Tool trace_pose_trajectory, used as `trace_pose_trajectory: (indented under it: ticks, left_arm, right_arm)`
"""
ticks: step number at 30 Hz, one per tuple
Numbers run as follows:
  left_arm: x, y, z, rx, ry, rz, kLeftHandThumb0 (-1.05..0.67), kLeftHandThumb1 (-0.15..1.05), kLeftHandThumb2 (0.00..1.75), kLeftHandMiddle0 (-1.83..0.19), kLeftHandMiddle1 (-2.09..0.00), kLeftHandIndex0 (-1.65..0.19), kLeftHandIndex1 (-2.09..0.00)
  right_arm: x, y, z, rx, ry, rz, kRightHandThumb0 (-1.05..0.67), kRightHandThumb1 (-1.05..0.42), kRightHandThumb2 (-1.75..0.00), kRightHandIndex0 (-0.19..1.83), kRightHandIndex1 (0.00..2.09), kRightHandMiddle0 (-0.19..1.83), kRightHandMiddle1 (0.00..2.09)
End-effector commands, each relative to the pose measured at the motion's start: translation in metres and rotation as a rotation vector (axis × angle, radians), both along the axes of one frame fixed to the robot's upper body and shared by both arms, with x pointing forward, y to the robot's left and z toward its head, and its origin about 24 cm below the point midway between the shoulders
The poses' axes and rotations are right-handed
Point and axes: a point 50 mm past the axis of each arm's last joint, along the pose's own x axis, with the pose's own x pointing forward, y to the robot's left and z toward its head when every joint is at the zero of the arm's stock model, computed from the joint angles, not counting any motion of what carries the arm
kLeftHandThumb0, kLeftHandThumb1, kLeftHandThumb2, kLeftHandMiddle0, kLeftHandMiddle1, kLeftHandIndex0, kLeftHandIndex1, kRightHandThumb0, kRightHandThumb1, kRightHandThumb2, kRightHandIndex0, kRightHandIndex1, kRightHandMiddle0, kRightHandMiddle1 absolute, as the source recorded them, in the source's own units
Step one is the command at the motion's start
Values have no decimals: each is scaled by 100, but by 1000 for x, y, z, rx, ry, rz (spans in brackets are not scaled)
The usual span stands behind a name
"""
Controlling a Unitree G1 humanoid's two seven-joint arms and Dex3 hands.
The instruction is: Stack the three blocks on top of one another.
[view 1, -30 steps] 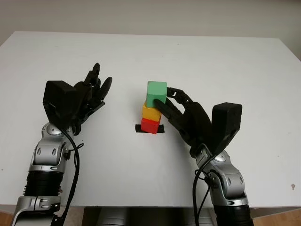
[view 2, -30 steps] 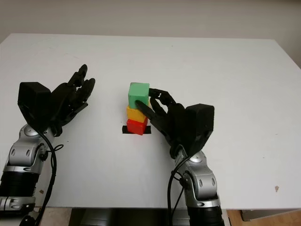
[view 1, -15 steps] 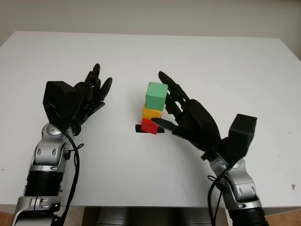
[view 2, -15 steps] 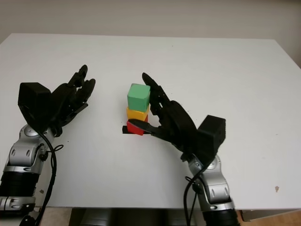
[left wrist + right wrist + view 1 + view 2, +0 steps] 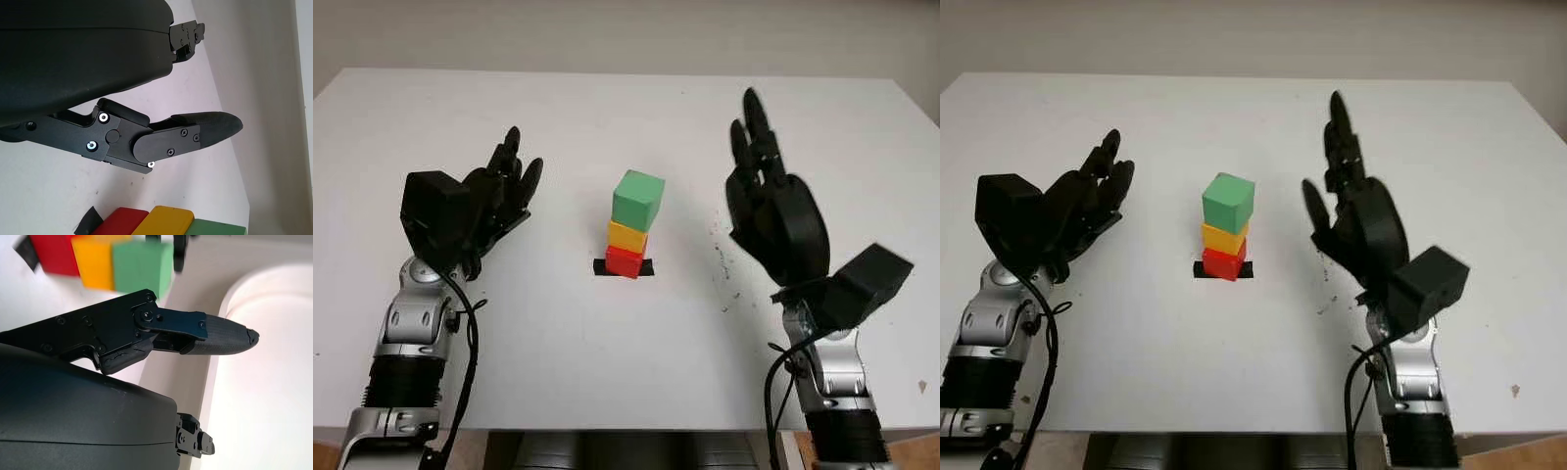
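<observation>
Left hand [image 5: 499,196]: open, holding nothing, raised over the left part of the white table [image 5: 607,108], well apart from the blocks, palm turned toward them.

Black tape patch [image 5: 600,266]: flat on the table near its centre, showing on either side of the lowest block.

Red block [image 5: 626,262]: bottom of the stack, seated on the tape patch.

Yellow block [image 5: 627,236]: directly on the red block, faces roughly in line with it.

Green block [image 5: 637,199]: top of the stack, resting on the yellow block, turned a little out of line with the two beneath. All three blocks stand as one column at the table's centre, touched by neither hand.

Right hand [image 5: 773,211]: released, holding nothing, raised over the table to the right of the stack and clear of it, fingers [image 5: 751,132] pointing toward the far edge of the table.

Small dark specks [image 5: 720,255]: scattered on the table surface just beside the right hand, between it and the stack.
</observation>
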Motion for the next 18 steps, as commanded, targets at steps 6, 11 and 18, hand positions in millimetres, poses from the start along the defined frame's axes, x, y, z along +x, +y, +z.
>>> trace_pose_trajectory:
  ticks: [6,11,18]
  left_arm:
    - [-2,2,-1,-24,-13,7,-71,105,63,19,0,19,0]
    - [-2,1,-1,-37,-21,8,-70,105,63,19,0,19,0]
    - [-3,1,-2,-90,-31,21,-72,105,63,19,0,19,0]
  right_arm:
    - [16,-4,3,50,95,-8,-85,-105,-63,-19,0,-19,0]
    - [27,-6,-1,116,229,-11,-77,-105,-68,-19,0,-19,0]
    - [36,-3,-9,156,359,-2,-77,-105,-67,-19,0,-19,0]
